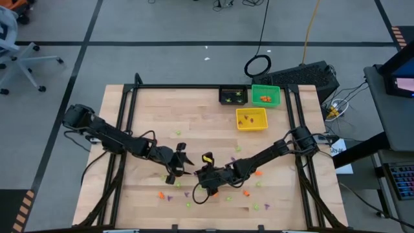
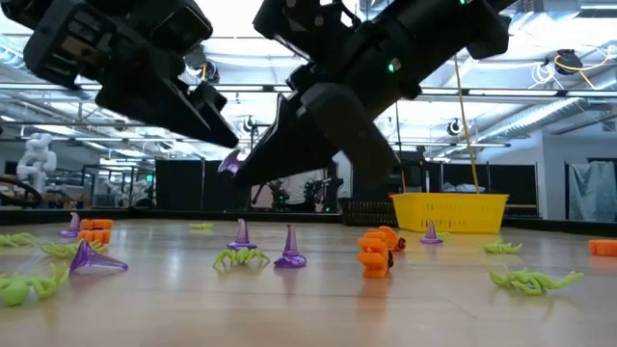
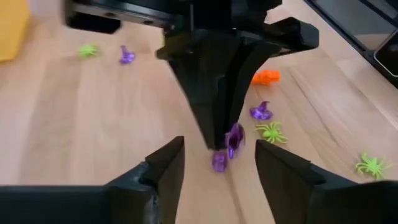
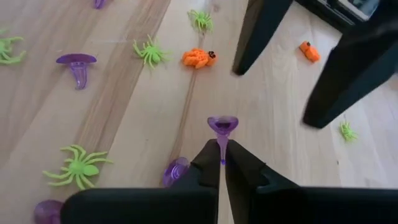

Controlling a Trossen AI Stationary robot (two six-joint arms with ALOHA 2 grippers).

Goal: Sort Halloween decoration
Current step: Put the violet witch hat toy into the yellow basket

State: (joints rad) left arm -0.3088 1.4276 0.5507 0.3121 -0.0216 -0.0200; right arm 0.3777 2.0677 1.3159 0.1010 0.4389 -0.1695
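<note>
Tiny orange, purple and light-green Halloween trinkets lie scattered over the near half of the wooden table (image 1: 149,110), among them a green spider (image 4: 78,165), an orange piece (image 4: 198,58) and a purple hat (image 3: 261,112). My right gripper (image 4: 222,163) is shut on one purple witch hat (image 4: 222,124), held above the table. My left gripper (image 3: 217,171) faces it, open, its fingers standing on either side of the hat (image 3: 234,140) without touching it. In the low view the hat (image 2: 229,162) shows between the two gripper tips. My right gripper pinches the purple hat's thin pointed end (image 4: 222,151) between its two fingertips. The round brim (image 4: 222,122) sticks out past the fingers. The fingers slant down toward the table's left side. The hat is lifted clear of the table.
At the far right stand a black bin (image 1: 233,95), a green bin (image 1: 265,96) and a yellow bin (image 1: 251,118). A loose purple trinket (image 3: 219,162) lies on the wood under the two grippers. A black frame rail (image 1: 194,86) runs along the table's far edge.
</note>
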